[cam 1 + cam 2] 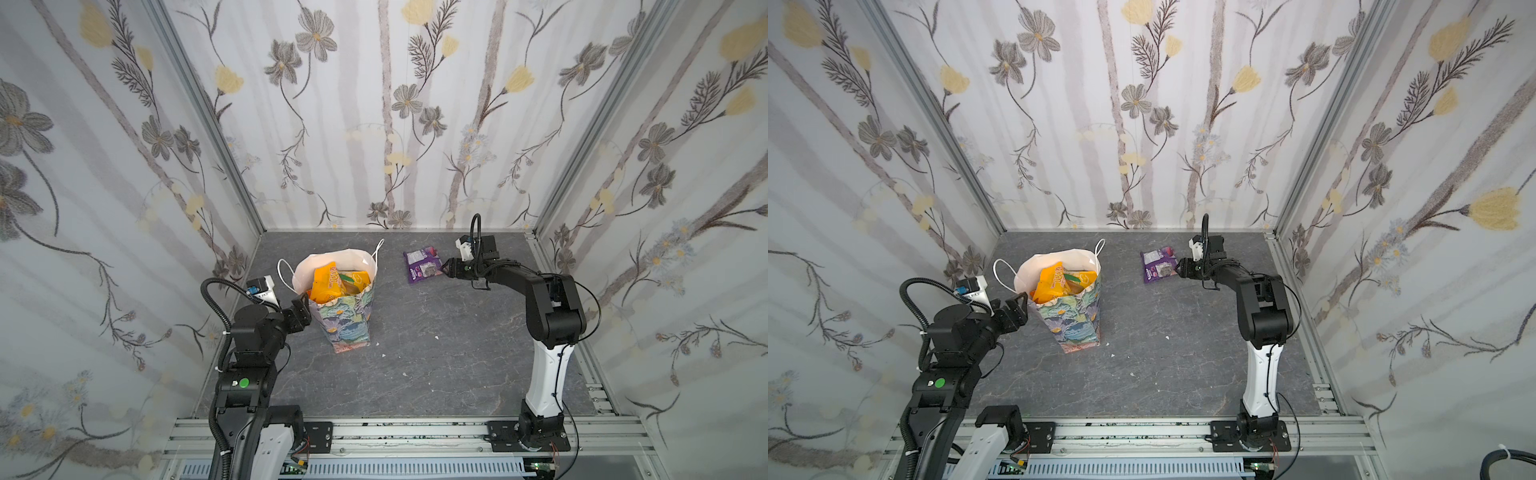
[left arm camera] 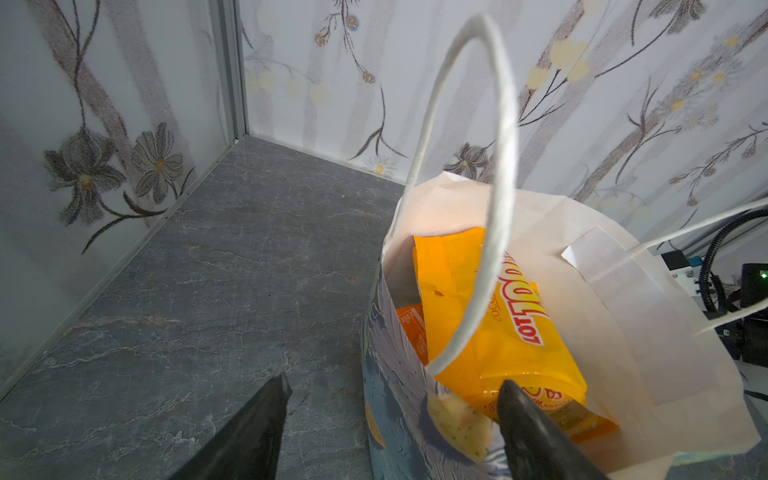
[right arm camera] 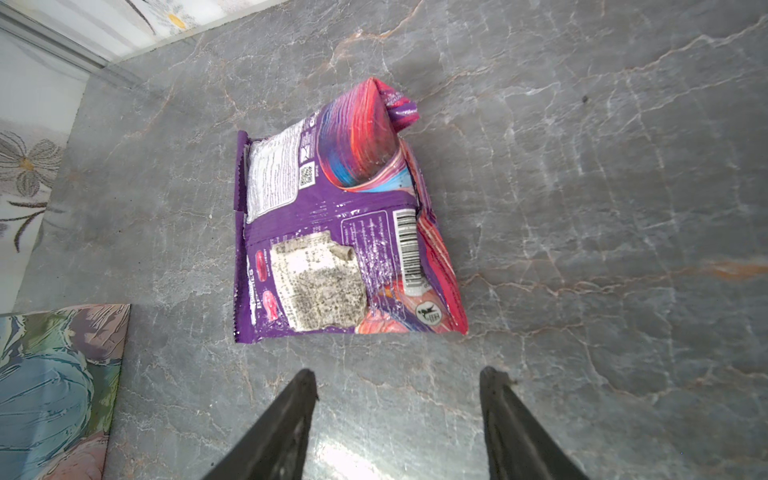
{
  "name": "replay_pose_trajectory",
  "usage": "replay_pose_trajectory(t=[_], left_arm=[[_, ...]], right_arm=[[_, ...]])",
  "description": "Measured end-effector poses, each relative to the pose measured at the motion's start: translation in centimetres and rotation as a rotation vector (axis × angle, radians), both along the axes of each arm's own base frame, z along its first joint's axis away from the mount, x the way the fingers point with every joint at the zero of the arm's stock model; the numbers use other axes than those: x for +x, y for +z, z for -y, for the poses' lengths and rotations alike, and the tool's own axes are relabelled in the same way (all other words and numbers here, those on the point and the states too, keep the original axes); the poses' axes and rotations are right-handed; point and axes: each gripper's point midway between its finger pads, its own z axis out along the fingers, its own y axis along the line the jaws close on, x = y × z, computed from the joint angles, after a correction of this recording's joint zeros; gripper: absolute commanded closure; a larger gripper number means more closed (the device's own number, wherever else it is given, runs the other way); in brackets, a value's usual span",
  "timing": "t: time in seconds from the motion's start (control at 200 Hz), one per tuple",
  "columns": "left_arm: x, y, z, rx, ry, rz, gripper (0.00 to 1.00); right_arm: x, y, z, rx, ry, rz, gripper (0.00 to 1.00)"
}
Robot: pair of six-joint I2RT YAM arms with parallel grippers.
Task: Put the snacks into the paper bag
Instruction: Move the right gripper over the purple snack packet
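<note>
- My right tool (image 3: 402, 374) is open, the two fingers stand well apart and there is nothing between them
- It is low over the desk (image 1: 436, 374) and points at the purple packet (image 3: 340, 232), which lies just in front of the fingertips; I see a small strip of bare desk between, so they are not touching
- In both top views this purple packet (image 1: 422, 266) lies flat on the far part of the desk, right of the bag (image 1: 347, 316) and well apart from it, with the right tool (image 1: 446, 266) just beside its right edge
- The packet shows its back side, with a barcode and a torn white label, and one corner is folded up
- My left tool (image 2: 395, 384) is also open and holds nothing
- One finger is outside the bag (image 2: 648, 332) and the other is over its mouth, so the near rim passes between them; if a finger touches the paper, I cannot tell
- The bag stands upright on the left part of the desk, mouth open
- An orange packet (image 2: 498, 332) stands inside and sticks out above the rim; a yellow packet (image 1: 355, 280) with some green is beside it in the bag
- One white handle (image 2: 498, 166) stands up in a loop over the orange packet
</note>
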Motion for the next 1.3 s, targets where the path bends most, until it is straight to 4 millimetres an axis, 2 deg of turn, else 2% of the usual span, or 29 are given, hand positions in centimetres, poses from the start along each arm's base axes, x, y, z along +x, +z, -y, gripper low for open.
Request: replay_pose_trajectory(t=[0.315,0.689,0.959,1.074,1.299], left_arm=[[-0.1,0.1,0.0,0.0,-0.001,0.004,0.2],[-0.2,0.2,0.0,0.0,0.0,0.01,0.19],[-0.3,0.4,0.0,0.0,0.0,0.017,0.19],[-0.3,0.4,0.0,0.001,0.003,0.017,0.19],[-0.2,0.3,0.0,0.001,0.003,0.014,0.19]], right_arm=[[2.6,-0.2,-0.5,0.022,0.017,0.002,0.34],[2.3,-2.4,-0.8,0.02,0.037,-0.054,0.33],[2.5,-2.6,-1.2,0.054,0.047,-0.05,0.38],[2.9,-2.6,-1.4,0.076,0.047,-0.044,0.42],[3.2,-2.9,-1.3,0.106,0.037,-0.052,0.63]])
